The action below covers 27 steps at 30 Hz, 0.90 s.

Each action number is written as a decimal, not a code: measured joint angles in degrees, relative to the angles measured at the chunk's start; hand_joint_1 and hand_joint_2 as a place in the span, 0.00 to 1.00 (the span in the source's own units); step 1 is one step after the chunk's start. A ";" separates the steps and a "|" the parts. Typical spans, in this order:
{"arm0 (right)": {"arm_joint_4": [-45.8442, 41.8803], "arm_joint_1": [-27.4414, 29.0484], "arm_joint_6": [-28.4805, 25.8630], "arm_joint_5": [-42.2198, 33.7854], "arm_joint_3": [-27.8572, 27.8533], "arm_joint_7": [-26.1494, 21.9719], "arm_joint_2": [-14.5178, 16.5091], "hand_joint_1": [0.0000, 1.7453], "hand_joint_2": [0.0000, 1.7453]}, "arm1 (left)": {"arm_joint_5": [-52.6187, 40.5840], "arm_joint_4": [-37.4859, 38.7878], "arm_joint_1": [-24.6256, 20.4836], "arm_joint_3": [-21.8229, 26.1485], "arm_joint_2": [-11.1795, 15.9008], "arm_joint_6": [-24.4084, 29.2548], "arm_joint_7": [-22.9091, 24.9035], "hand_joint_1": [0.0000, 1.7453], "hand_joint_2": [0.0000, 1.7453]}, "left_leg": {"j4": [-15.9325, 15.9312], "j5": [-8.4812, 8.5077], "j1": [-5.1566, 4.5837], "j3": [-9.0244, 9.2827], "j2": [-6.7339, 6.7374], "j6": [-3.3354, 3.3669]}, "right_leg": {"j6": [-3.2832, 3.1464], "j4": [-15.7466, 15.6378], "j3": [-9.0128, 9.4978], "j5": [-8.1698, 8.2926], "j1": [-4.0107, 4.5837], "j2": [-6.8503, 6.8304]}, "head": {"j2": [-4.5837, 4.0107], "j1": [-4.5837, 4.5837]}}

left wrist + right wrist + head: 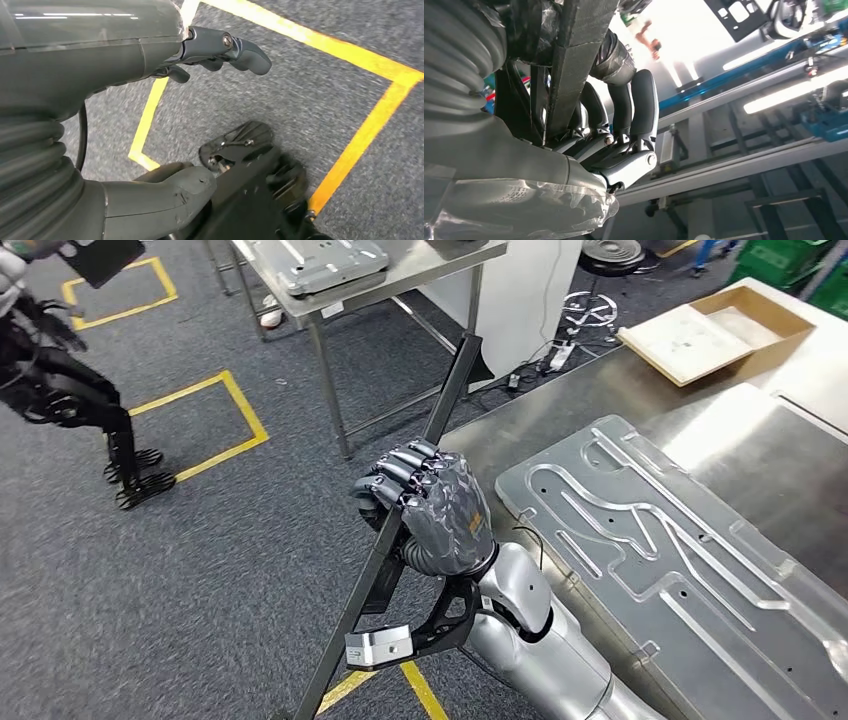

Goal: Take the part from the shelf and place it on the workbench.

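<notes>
Right hand grips the part, a long dark flat bar held edge-on and tilted, just beside the near edge of the workbench. Left hand hangs over carpet, fingers apart, holding nothing. Judged step: carrying, placement not yet done. Next move calls for swinging the part over the bench, clear of the grey plate, then lowering flat.

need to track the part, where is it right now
In the head view the part is held by the right hand, just left of the workbench edge.
</notes>
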 joint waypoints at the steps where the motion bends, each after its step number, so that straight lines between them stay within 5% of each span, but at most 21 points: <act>1: 0.09 -0.02 -0.01 -0.04 0.00 0.00 0.00 1.00 1.00 | -0.05 0.00 0.00 0.00 -0.07 -0.07 0.00 0.00 1.00 | -1.72 0.34 -0.01 0.71 -0.93 0.21 | 0.33 0.06 -0.26 0.15 -0.06 0.60 | 0.00 0.02; 5: 0.38 0.11 -0.05 -0.24 -0.07 0.00 -0.04 1.00 1.00 | -0.51 0.00 -0.09 -0.02 -0.49 -0.43 0.02 0.00 1.00 | -2.87 0.65 0.07 1.03 0.27 1.11 | 1.74 -0.29 -1.00 0.87 -0.16 2.55 | 0.00 -0.01; 8: 0.39 0.14 -0.05 -0.26 -0.09 0.00 -0.06 1.00 1.00 | -0.55 0.00 -0.10 -0.03 -0.67 -0.45 0.02 0.00 1.00 | -3.21 0.91 0.35 1.11 0.71 1.45 | 1.91 -0.23 -1.07 0.77 -0.04 2.27 | 0.00 -0.02; 10: 0.42 0.12 -0.10 -0.37 -0.17 0.00 -0.09 1.00 1.00 | -0.61 -0.01 -0.22 -0.04 -0.74 -0.48 0.02 0.00 1.00 | -3.43 1.09 0.28 1.14 1.73 1.90 | 2.13 3.02 -2.46 -1.42 -0.01 -0.92 | 0.00 0.08; 12: 0.50 0.32 -0.15 -0.59 -0.32 -0.01 -0.21 1.00 1.00 | -0.66 -0.01 -0.24 -0.03 -0.71 -0.55 0.10 0.00 1.00 | -3.51 1.15 0.09 1.08 4.02 2.33 | 2.61 11.39 -6.27 -5.33 -0.14 -4.48 | 0.00 0.18; 13: 0.54 0.49 -0.16 -0.68 -0.39 -0.01 -0.27 1.00 1.00 | -0.67 -0.01 -0.21 -0.03 -0.70 -0.60 0.16 0.00 1.00 | -3.45 1.09 0.04 1.03 5.16 2.36 | 2.77 14.03 -7.37 -6.10 -0.30 -5.14 | 0.00 0.16; 14: 0.57 0.62 -0.16 -0.73 -0.46 -0.04 -0.33 1.00 1.00 | -0.66 -0.01 -0.21 -0.03 -0.68 -0.66 0.20 0.00 1.00 | -3.35 0.99 0.03 1.01 6.16 2.30 | 2.81 13.59 -6.92 -5.32 -0.40 -5.51 | 0.00 0.16; 16: 0.56 0.61 -0.17 -0.74 -0.57 -0.15 -0.36 1.00 1.00 | -0.63 -0.01 -0.32 -0.04 -0.70 -0.78 0.21 0.00 1.00 | -3.12 0.70 -0.04 1.11 7.45 1.98 | 2.49 6.07 -2.65 -2.14 -0.27 -7.38 | 0.00 0.16; 18: 0.54 0.57 -0.19 -0.77 -0.63 -0.34 -0.34 1.00 1.00 | -0.62 -0.01 -0.36 -0.04 -0.74 -0.84 0.21 0.00 1.00 | -2.81 0.32 -0.34 1.21 8.44 1.41 | 1.84 0.76 0.14 -0.78 0.22 -9.12 | 0.00 0.14; 21: 0.52 0.73 -0.23 -0.88 -0.81 -0.52 -0.35 1.00 1.00 | -0.64 -0.02 -0.40 -0.05 -0.80 -0.92 0.21 0.00 1.00 | -2.76 -0.07 -0.60 1.51 9.68 0.52 | 1.04 -0.12 0.25 -0.63 0.37 -8.00 | 0.00 0.14; 24: 0.49 0.74 -0.27 -0.91 -0.96 -0.55 -0.36 1.00 1.00 | -0.66 -0.01 -0.31 -0.07 -0.86 -0.98 0.19 0.00 1.00 | 1.12 -3.15 -0.21 0.15 6.04 -0.34 | 0.10 -0.58 0.33 -0.18 -0.21 -6.25 | 0.00 0.12; 27: 0.52 0.90 -0.26 -0.91 -0.96 -0.58 -0.36 1.00 1.00 | -0.67 0.00 0.25 -0.07 -0.90 -1.01 0.21 0.00 1.00 | 11.62 -7.99 -0.08 -4.52 3.67 -0.63 | -0.19 -0.52 0.19 -0.08 -0.17 -4.19 | 0.00 0.12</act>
